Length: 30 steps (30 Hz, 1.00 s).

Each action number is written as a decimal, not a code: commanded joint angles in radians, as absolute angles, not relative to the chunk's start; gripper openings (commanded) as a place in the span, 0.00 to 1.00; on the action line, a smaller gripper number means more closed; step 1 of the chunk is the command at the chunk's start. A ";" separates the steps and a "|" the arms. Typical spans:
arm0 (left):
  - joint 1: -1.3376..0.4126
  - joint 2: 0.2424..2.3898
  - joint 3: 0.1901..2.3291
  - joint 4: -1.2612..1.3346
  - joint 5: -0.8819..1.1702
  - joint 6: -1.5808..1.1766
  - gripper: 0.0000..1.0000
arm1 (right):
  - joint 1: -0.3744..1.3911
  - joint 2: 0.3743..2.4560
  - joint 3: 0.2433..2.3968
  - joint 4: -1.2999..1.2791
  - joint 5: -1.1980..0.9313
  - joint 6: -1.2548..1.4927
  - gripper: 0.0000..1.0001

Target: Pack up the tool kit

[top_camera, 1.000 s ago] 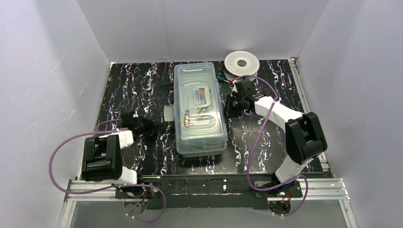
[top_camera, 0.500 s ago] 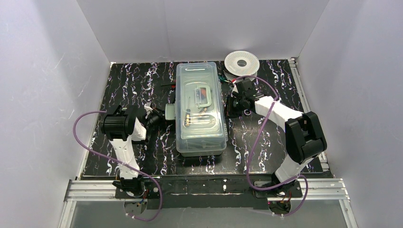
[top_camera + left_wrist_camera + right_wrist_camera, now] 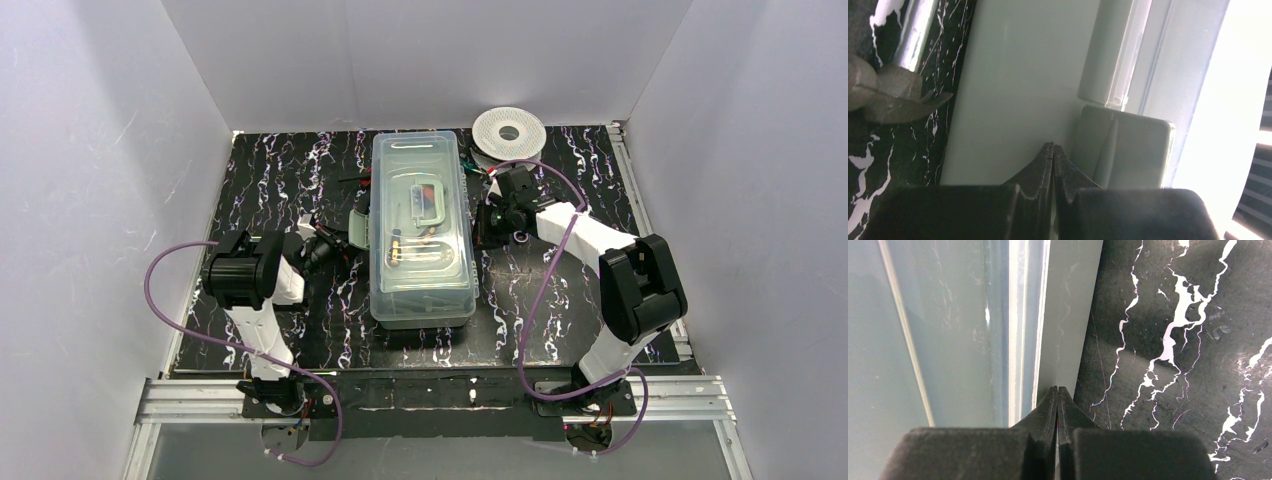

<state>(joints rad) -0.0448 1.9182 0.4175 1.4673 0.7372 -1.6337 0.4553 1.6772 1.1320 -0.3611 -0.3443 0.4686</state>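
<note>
The tool kit [image 3: 420, 290] is a pale-green box with its clear lid on, standing mid-table; pliers and screwdrivers [image 3: 418, 225] show through the lid. My left gripper [image 3: 343, 243] is shut and empty, its tips at the box's left side next to the grey-green latch [image 3: 358, 227]. In the left wrist view the shut left gripper [image 3: 1053, 146] meets the green wall [image 3: 1013, 75] just left of the latch [image 3: 1133, 150]. My right gripper [image 3: 487, 228] is shut and empty against the box's right side; the right gripper [image 3: 1057, 388] touches the wall [image 3: 1068, 315] at table level.
A white round spool [image 3: 509, 131] lies at the back right. Small loose items lie behind the box at its left [image 3: 350, 180] and right [image 3: 472, 166] corners. White walls enclose the black marbled table [image 3: 270, 180].
My left arm has unfolded and reached forward to the box's left latch, which now stands more upright. The box has shifted slightly right. The right arm has stayed put.
</note>
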 commanded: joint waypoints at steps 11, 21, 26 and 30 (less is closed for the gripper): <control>-0.089 1.755 0.498 1.368 0.838 -1.536 0.00 | 0.477 1.694 1.188 -0.332 -0.447 0.490 0.01; -0.191 1.552 0.717 0.493 0.752 -0.970 0.00 | 0.479 1.705 1.208 -0.369 -0.432 0.477 0.01; -0.297 1.521 0.914 -0.027 0.534 -0.644 0.00 | 0.483 1.717 1.230 -0.393 -0.421 0.473 0.01; -0.375 1.613 1.080 -0.346 0.362 -0.493 0.00 | 0.487 1.722 1.249 -0.409 -0.412 0.470 0.01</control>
<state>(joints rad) -0.2272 1.5990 0.9211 0.0528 0.3969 -0.7181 0.4408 1.7138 1.1675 -0.4755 -0.3058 0.4675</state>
